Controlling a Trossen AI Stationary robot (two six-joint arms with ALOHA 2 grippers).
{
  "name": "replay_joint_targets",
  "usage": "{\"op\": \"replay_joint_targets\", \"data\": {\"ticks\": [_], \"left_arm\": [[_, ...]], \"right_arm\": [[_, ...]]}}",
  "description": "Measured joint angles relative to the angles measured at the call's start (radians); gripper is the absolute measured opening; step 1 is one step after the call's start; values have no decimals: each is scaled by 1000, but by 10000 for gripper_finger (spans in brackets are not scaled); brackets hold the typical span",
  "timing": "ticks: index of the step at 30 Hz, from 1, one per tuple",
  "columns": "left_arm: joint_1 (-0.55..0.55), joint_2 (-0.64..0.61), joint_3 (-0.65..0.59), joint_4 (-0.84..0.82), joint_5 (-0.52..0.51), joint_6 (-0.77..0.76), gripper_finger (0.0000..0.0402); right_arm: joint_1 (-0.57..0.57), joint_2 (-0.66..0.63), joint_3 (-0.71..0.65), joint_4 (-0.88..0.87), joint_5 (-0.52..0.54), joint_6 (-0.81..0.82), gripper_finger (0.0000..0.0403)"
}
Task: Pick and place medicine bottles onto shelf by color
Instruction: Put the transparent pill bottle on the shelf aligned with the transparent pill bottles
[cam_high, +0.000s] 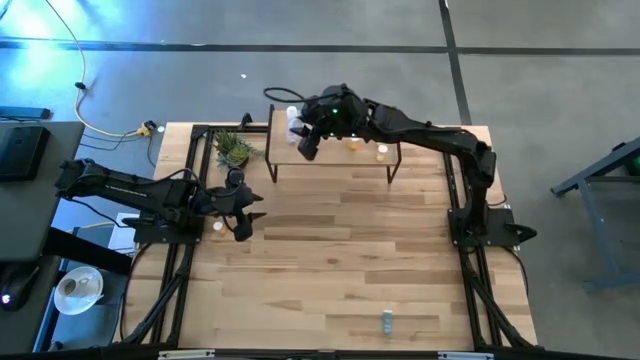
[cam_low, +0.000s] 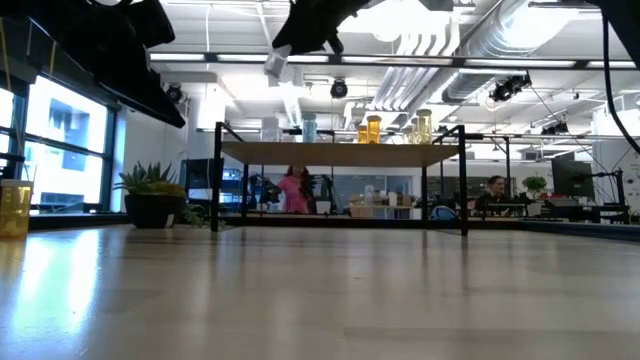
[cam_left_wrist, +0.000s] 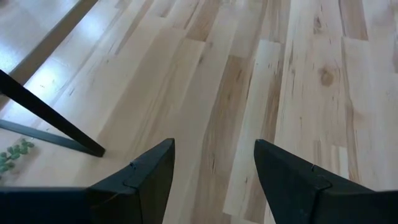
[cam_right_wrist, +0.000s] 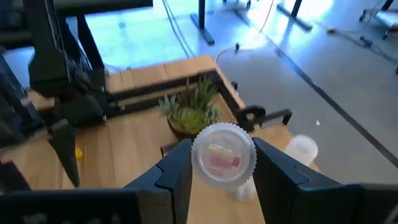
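Right hand (cam_right_wrist: 217, 171) clamping seemingly pink-filled bottle (cam_right_wrist: 223, 154) above shelf (cam_high: 345, 158), left hand (cam_left_wrist: 211, 177) open.

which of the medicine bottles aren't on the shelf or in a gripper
The lone bottle standing on the tabletop near the front edge, and the orange one beside the left arm's base. The others sit on the shelf at the back, apart from one clamped in the right gripper above it.

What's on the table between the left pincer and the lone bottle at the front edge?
Nothing: in the high view, bare wood planks run from the left pincer to the lone bottle.
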Motion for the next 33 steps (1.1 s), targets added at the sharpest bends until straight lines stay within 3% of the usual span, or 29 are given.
{"op": "replay_joint_targets", "data": {"ticks": [12, 33], "left_arm": [[0, 0, 0, 0, 0, -2, 211], [0, 0, 0, 0, 0, -3, 211]], "right_arm": [[-5, 111, 165, -189, 0, -15, 124], [9, 240, 172, -215, -65, -52, 124]]}}
